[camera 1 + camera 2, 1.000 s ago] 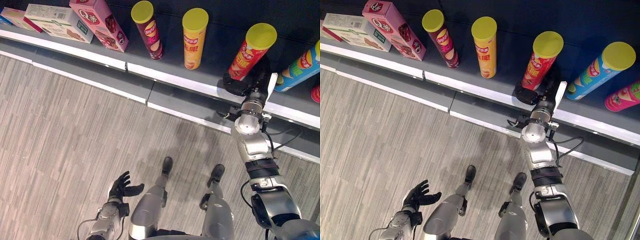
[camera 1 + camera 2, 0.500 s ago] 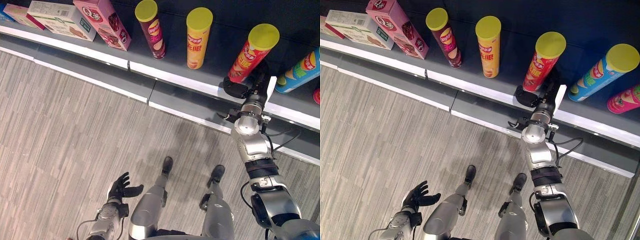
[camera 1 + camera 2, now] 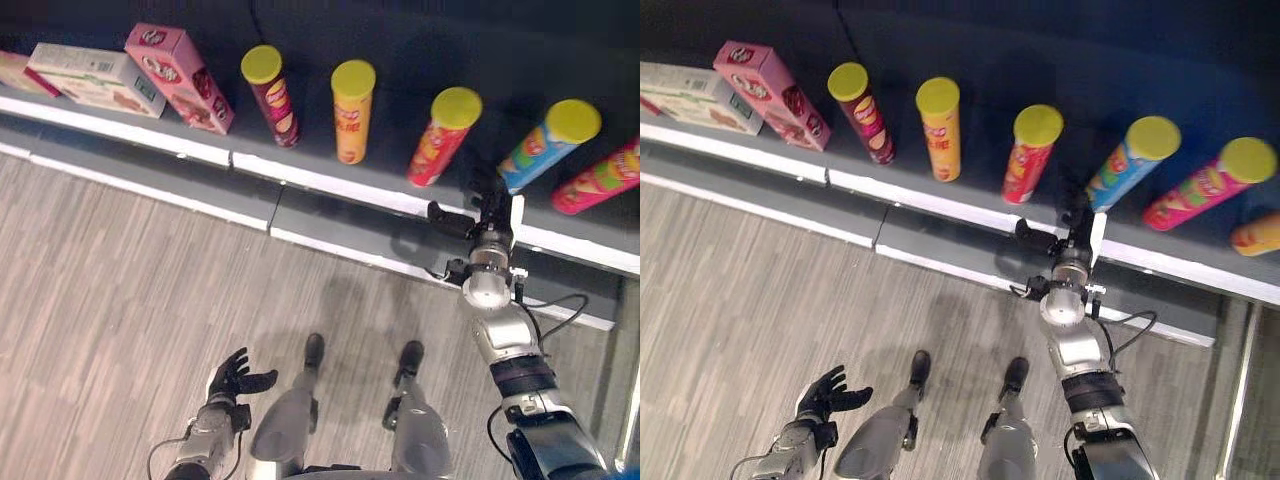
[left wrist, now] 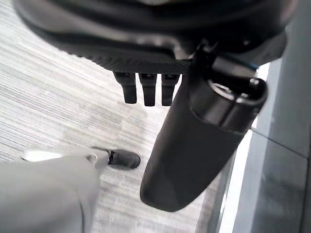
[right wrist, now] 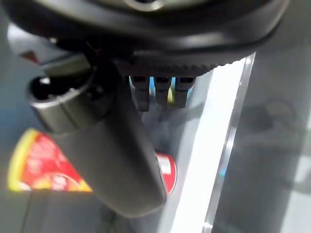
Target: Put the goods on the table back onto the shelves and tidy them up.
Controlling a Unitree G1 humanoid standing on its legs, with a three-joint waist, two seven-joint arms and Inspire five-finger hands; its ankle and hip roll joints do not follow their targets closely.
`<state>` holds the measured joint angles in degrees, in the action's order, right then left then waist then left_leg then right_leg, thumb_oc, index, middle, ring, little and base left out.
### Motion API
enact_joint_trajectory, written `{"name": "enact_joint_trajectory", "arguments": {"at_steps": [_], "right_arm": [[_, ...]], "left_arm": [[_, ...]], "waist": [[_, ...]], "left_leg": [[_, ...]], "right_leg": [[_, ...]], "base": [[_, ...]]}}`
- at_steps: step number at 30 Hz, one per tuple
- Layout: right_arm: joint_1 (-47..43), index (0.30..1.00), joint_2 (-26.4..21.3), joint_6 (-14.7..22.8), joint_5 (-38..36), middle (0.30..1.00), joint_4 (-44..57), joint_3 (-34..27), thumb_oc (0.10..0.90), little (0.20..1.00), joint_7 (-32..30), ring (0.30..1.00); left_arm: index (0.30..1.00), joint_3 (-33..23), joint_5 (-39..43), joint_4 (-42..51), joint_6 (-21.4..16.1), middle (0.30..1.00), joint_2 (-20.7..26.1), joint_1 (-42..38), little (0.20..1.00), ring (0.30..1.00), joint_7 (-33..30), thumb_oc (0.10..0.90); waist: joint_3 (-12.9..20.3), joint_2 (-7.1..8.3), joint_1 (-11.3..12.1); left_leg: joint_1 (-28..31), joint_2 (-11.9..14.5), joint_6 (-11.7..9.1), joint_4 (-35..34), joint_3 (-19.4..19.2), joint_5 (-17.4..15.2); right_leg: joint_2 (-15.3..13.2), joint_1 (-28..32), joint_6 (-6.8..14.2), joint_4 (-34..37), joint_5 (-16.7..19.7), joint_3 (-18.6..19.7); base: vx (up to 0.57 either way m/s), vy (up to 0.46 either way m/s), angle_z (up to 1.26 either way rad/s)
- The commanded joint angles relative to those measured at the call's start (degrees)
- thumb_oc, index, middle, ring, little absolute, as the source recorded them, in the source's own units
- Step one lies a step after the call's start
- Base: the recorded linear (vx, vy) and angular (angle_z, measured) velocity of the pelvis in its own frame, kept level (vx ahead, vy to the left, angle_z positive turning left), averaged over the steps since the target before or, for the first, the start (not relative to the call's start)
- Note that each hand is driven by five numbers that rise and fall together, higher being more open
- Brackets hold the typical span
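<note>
Several crisp cans stand in a row on the dark shelf [image 3: 330, 185]: maroon [image 3: 268, 82], orange [image 3: 350, 110], red [image 3: 443, 135], blue [image 3: 548, 143] and pink [image 3: 600, 178]. My right hand [image 3: 488, 212] reaches to the shelf's front edge, between the red can [image 3: 1032, 152] and the blue can [image 3: 1130, 162], touching neither. Its fingers [image 5: 155, 92] are straight and hold nothing; the red can [image 5: 43, 167] lies past the thumb. My left hand [image 3: 237, 375] hangs low over the floor, open and empty, fingers [image 4: 146, 90] straight.
A pink box [image 3: 178, 78] leans on flat boxes [image 3: 95, 75] at the shelf's left end. Another orange can [image 3: 1255, 232] lies at the far right. A lower grey ledge [image 3: 180, 175] runs along the front of the shelf above the wood-grain floor [image 3: 120, 280].
The camera has shifted, so more cans show at the right. My right hand has left the base of the red can and now sits to its right, apart from it.
</note>
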<state>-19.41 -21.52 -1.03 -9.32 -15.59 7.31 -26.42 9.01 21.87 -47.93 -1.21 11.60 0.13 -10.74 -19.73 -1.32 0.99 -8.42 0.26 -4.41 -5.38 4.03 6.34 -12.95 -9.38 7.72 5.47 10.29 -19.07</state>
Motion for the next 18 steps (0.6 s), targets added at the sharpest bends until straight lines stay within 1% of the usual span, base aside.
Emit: {"name": "enact_joint_trajectory", "arguments": {"at_steps": [1, 2, 3, 5, 6, 7, 8, 9, 11, 13, 14, 15, 16, 18], "right_arm": [[3.5, 0.9, -1.1, 4.2, 3.6, 0.9, 9.7, 1.4, 0.8, 0.9, 6.8, 0.9], [3.6, 0.9, -1.1, 4.2, 3.6, 0.9, 9.7, 1.4, 0.8, 0.9, 6.8, 0.9], [6.7, 0.9, -1.4, 3.9, 4.5, 0.9, 10.8, 2.0, 0.8, 0.9, 9.3, 0.9], [8.2, 0.9, -1.5, 3.9, 4.6, 0.9, 11.9, 2.1, 0.8, 0.9, 10.3, 0.9], [10.0, 0.9, -1.4, 4.1, 3.9, 0.9, 13.1, 2.0, 0.8, 0.9, 11.6, 0.9], [12.8, 0.9, -0.7, 4.8, 0.5, 0.9, 13.8, 2.3, 0.8, 0.9, 14.3, 0.9], [15.0, 0.9, -0.6, 4.9, -0.4, 0.9, 15.4, 3.3, 0.8, 0.9, 16.7, 0.9], [15.0, 0.9, -0.6, 4.9, -0.4, 0.9, 15.5, 3.3, 0.8, 0.9, 16.7, 0.9], [16.5, 0.9, -0.9, 4.8, -1.1, 0.9, 15.8, 4.5, 0.8, 0.9, 19.7, 0.9], [16.5, 0.9, -0.9, 4.8, -1.1, 0.9, 15.9, 4.5, 0.8, 0.9, 19.7, 0.9], [18.4, 0.9, -0.9, 4.8, -2.3, 0.9, 15.2, 3.1, 0.8, 0.9, 20.5, 0.9], [18.5, 0.9, -0.9, 4.8, -2.3, 0.9, 15.3, 3.0, 0.8, 0.9, 20.5, 0.9], [19.2, 0.9, -1.2, 4.7, -1.8, 0.9, 15.0, 1.6, 0.8, 0.9, 20.1, 0.9], [19.6, 0.9, -1.1, 4.6, -1.5, 0.9, 14.9, 0.9, 0.8, 0.9, 19.7, 0.9]], "left_arm": [[0.9, -1.0, -3.3, -4.2, -0.1, 0.9, 2.2, 0.9, 0.9, 0.9, -0.7, 0.8], [0.9, -1.0, -3.3, -4.2, -0.1, 0.9, 2.2, 0.9, 0.9, 0.9, -0.7, 0.8], [0.9, -1.8, -4.5, -5.1, 0.2, 0.9, 1.9, 1.1, 0.9, 0.9, -0.2, 0.8], [0.9, -2.0, -5.0, -5.4, 0.4, 0.9, 1.7, 1.3, 0.9, 0.9, -0.1, 0.8], [0.9, -2.2, -5.8, -5.7, 0.4, 0.9, 1.6, 1.8, 0.9, 0.9, 0.1, 0.8], [0.9, -2.9, -6.1, -6.4, 0.3, 0.9, 1.4, 2.0, 0.9, 0.9, 0.5, 0.8], [0.9, -3.2, -6.7, -6.5, 0.4, 0.9, 1.2, 2.0, 0.9, 0.9, 0.9, 0.8], [0.9, -3.2, -6.7, -6.5, 0.4, 0.9, 1.2, 2.0, 0.9, 0.9, 0.9, 0.8], [0.9, -3.5, -7.5, -6.1, 0.3, 0.9, 1.0, 2.1, 0.9, 0.9, 1.2, 0.8], [0.9, -3.5, -7.6, -6.1, 0.3, 0.9, 1.0, 2.1, 0.9, 0.9, 1.2, 0.8], [0.9, -3.6, -7.1, -4.6, -0.1, 0.9, 1.1, 1.8, 0.9, 0.9, 1.2, 0.8], [0.9, -3.6, -7.1, -4.6, -0.1, 0.9, 1.1, 1.8, 0.9, 0.9, 1.2, 0.8], [0.9, -3.6, -6.9, -4.0, -0.3, 0.9, 1.3, 1.2, 0.9, 0.9, 1.4, 0.8], [0.9, -3.4, -7.1, -4.0, -0.3, 0.9, 1.4, 1.1, 0.9, 0.9, 1.3, 0.8]], "waist": [[6.0, 1.31, -0.1], [6.0, 1.31, -0.1], [7.2, 1.93, -0.9], [7.7, 2.18, -1.1], [8.3, 2.43, -1.4], [9.0, 2.83, -2.1], [9.6, 3.25, -2.6], [9.6, 3.25, -2.6], [10.2, 3.74, -3.4], [10.2, 3.75, -3.3], [10.5, 4.09, -4.5], [10.5, 4.1, -4.5], [10.4, 4.27, -5.3], [10.4, 4.34, -5.4]], "left_leg": [[2.5, 0.9, -0.6, 0.4, -6.8, -6.6], [2.5, 0.9, -0.6, 0.4, -6.8, -6.6], [3.3, 0.8, -0.4, 0.4, -7.5, -6.9], [3.9, 0.8, -0.3, 0.4, -7.9, -7.2], [4.5, 0.7, -0.1, 0.4, -8.3, -7.5], [5.6, 0.5, 0.3, 0.4, -8.9, -7.9], [6.6, 0.4, 0.7, 0.4, -9.7, -8.4], [6.6, 0.4, 0.7, 0.4, -9.7, -8.4], [7.7, 0.0, 1.3, 0.4, -10.7, -8.9], [7.8, 0.0, 1.3, 0.4, -10.8, -8.9], [9.5, -0.5, 2.1, 0.4, -12.1, -9.8], [9.6, -0.5, 2.1, 0.4, -12.2, -9.8], [10.0, -0.8, 2.5, 0.4, -12.7, -10.0], [10.3, -0.8, 2.6, 0.4, -13.1, -10.2]], "right_leg": [[-3.2, 3.9, 4.9, -0.5, -3.0, 1.1], [-3.2, 3.9, 4.9, -0.5, -3.0, 1.1], [-3.0, 4.3, 5.1, -0.5, -2.9, 1.7], [-3.0, 4.5, 5.1, -0.5, -2.8, 2.1], [-2.9, 4.7, 5.1, -0.5, -2.8, 2.4], [-2.8, 5.1, 5.2, -0.5, -2.6, 3.3], [-2.8, 5.3, 5.3, -0.5, -2.4, 4.3], [-2.8, 5.3, 5.3, -0.5, -2.4, 4.3], [-2.9, 5.1, 5.7, -0.8, -1.8, 5.9], [-2.9, 5.1, 5.7, -0.8, -1.8, 5.9], [-3.1, 4.8, 6.1, -1.7, -1.2, 8.4], [-3.1, 4.8, 6.1, -1.7, -1.2, 8.4], [-3.2, 4.5, 6.3, -2.3, -1.0, 9.4], [-3.1, 4.3, 6.3, -2.3, -1.0, 9.9]], "base": [[0.02, 0.036, -0.26], [0.03, 0.07, -0.23], [0.02, 0.047, -0.25], [0.03, 0.041, -0.21], [0.02, 0.075, -0.25], [0.02, 0.11, -0.3], [0.0, 0.087, -0.34], [-0.03, 0.077, -0.31], [-0.03, 0.073, -0.31], [-0.01, 0.065, -0.48], [-0.02, 0.097, -0.4], [-0.04, 0.136, -0.27], [-0.03, 0.055, -0.33], [-0.02, 0.046, -0.4]]}}
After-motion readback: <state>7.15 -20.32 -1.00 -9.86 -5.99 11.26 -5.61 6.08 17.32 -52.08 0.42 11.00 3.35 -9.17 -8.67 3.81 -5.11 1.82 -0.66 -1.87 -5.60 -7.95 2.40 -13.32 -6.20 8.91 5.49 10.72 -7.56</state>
